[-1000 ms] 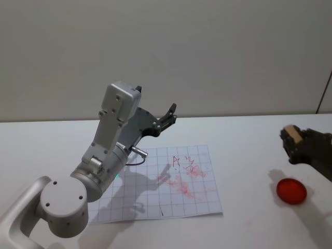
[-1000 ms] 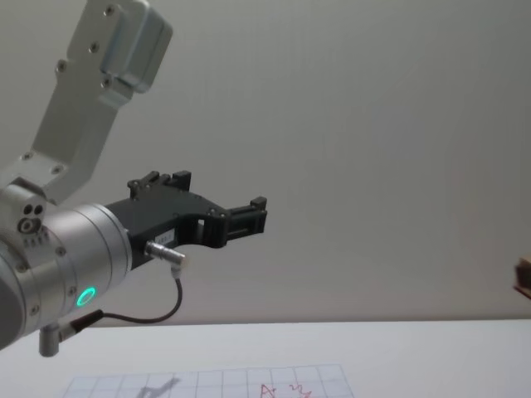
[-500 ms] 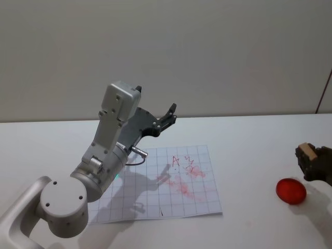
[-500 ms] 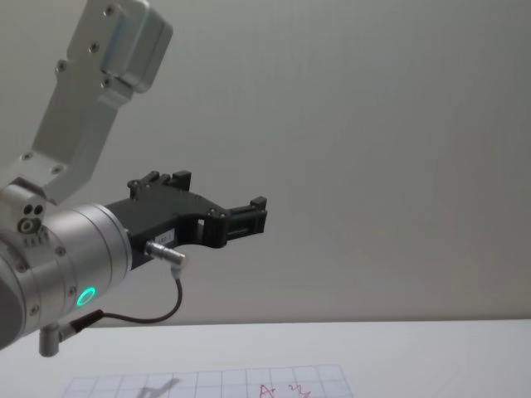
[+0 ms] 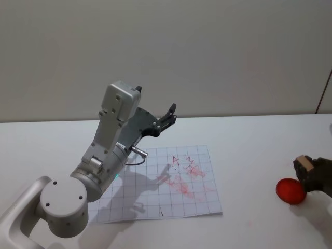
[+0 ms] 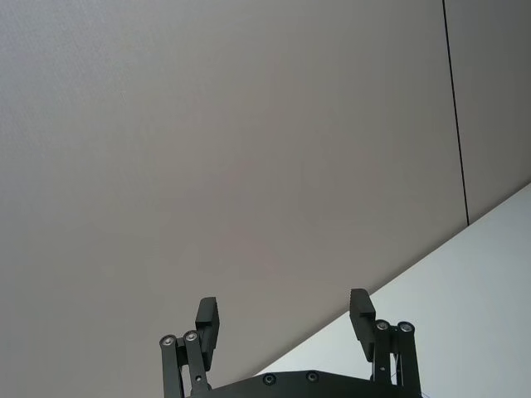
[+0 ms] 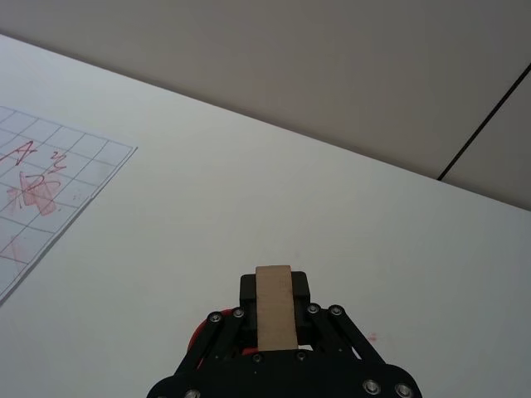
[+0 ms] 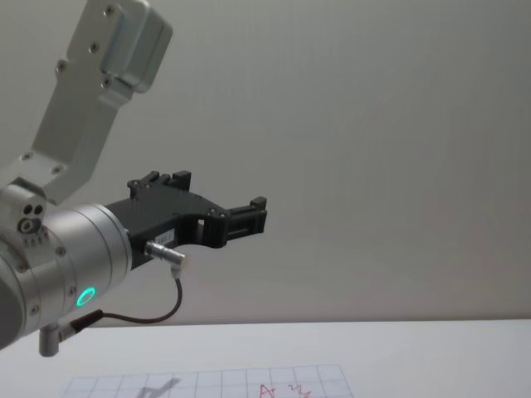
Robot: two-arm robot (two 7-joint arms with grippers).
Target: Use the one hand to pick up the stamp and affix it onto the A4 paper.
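White bench (image 5: 259, 145) under a plain grey wall, carrying the A4 paper (image 5: 155, 202) near the middle, flat, its pale blue grid marked with red smudges and scribbles around the centre. Also seen at the left edge of the right wrist view (image 7: 50, 199) and at the bottom of the chest view (image 8: 207, 385).

Right pincer (image 5: 306, 171) low at the far right of the bench, well apart from the paper, clenched on the stamp (image 7: 275, 307): tan block upright between the black fingers, its top end showing pale in the head view (image 5: 305, 162). Just beside and partly behind the pincer, a round red ink pad (image 5: 289, 191) on the bench; contact with the stamp cannot be told.

Left pincer (image 5: 168, 116) raised above the far-left part of the paper, aimed at the wall, fingers released and spread wide with nothing between them (image 6: 282, 319); same pose from the side in the chest view (image 8: 249, 215).
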